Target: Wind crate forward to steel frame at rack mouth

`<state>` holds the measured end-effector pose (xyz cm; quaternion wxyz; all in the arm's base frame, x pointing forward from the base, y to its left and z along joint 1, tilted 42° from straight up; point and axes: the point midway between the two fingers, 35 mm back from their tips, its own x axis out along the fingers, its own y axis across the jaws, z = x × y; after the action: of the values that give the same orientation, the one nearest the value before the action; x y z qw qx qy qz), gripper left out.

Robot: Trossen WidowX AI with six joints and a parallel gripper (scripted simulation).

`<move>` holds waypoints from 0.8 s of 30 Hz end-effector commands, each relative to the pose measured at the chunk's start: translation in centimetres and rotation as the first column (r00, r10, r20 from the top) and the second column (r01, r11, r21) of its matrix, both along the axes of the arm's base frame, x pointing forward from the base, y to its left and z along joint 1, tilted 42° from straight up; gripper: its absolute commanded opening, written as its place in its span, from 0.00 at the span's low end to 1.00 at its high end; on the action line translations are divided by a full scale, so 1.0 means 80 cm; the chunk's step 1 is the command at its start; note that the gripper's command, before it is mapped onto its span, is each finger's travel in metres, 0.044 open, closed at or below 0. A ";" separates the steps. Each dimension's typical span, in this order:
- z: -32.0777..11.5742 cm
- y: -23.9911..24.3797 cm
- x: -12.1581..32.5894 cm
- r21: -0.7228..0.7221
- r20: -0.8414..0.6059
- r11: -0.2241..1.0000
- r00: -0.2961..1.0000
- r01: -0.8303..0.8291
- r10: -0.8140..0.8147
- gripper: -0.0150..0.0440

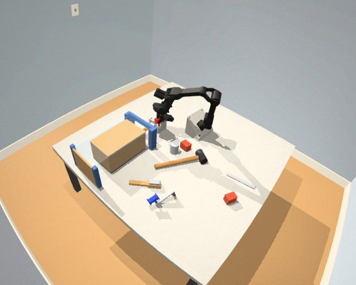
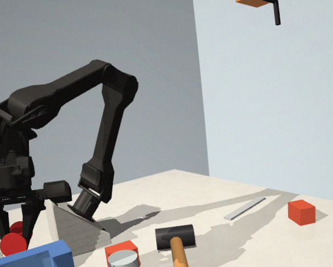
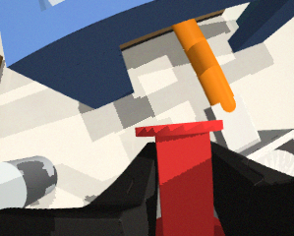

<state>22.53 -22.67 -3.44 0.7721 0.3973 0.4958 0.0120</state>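
Beside the blue steel frame (image 1: 152, 138) (image 2: 61, 252) (image 3: 53, 74), the black parallel-jaw gripper (image 1: 161, 121) (image 2: 16, 238) (image 3: 176, 147), slightly open, grips a red flanged spool-shaped handle (image 1: 157, 121) (image 2: 13, 244) (image 3: 185, 172), its lower end hidden.

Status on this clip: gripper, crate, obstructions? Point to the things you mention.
Gripper (image 1: 158, 123) (image 2: 16, 244) (image 3: 176, 147) shut on red spool-shaped grip (image 1: 157, 120) (image 2: 13, 244) (image 3: 184, 162). Crate (image 1: 119, 141) short of blue frame's mouth, sitting flat. Hammer, grey cylinder lie outside the rack; neither blocks crate's path.

High, distant overhead view of the whole bench; low, close exterior and apparently downward wrist views sharing blue frame (image 1: 141, 122) (image 2: 31, 254) (image 3: 53, 64).
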 end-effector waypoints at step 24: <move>0.011 0.027 -0.042 0.025 -0.023 1.000 1.000 0.003 -0.003 0.25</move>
<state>20.33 -21.22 -2.57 0.7713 0.4009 0.4942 0.0147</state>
